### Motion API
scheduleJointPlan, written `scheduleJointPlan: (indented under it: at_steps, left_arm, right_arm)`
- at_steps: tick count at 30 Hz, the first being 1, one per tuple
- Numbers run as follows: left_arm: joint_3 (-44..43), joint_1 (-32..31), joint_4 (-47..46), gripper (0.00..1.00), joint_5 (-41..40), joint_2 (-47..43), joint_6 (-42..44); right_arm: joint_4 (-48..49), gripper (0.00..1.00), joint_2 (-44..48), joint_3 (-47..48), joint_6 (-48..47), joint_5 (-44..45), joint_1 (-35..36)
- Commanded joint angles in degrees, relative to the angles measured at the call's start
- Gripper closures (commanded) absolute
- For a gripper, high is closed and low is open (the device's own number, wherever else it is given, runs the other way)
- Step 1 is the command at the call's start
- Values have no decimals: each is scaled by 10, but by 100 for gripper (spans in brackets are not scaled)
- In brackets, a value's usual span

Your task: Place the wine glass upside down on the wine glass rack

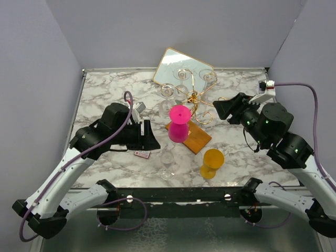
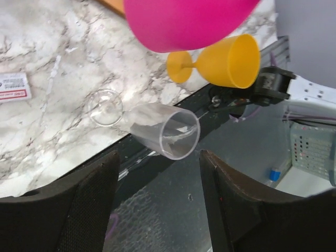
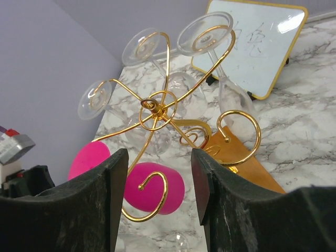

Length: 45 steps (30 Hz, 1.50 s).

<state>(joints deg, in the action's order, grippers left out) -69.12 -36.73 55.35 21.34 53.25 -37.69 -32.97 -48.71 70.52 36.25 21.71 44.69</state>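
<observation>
Near the wine glass rack (image 1: 198, 137), right fingers (image 3: 89, 210) spread apart; left fingers (image 2: 79, 210) likewise, empty.

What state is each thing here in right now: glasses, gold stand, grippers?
Left gripper: open, empty.
Right gripper: open, empty.
Clear wine glass: upright on the table, not racked.
Yellow goblet: upright on the table.
Pink goblet: upside down, foot on top.
Wine glass rack: upright, three clear glasses hanging inverted.
Whiteboard: propped up at the back.
</observation>
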Motion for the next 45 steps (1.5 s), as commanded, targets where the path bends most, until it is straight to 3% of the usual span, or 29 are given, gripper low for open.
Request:
scheduleJointPlan:
  at_steps: [1,5,15,20,45]
  left_arm:
    - [16,-20,32,38,-67,1,-26]
    - [41,-68,31,43,-112,7,-79]
    - [22,-258,8,48,-298,53,-194]
    - [17,-269,8,55,-348,51,-219]
    - [-7,-282,53,84,-345,101,-189]
  right_arm:
    - [32,48,22,-5,-28,37,4]
    - [39,48,25,-10,-58,35,4]
    - [66,48,11,-21,-84,41,4]
    - [71,48,11,-23,-94,47,4]
    - [79,49,44,-63,-71,78,4]
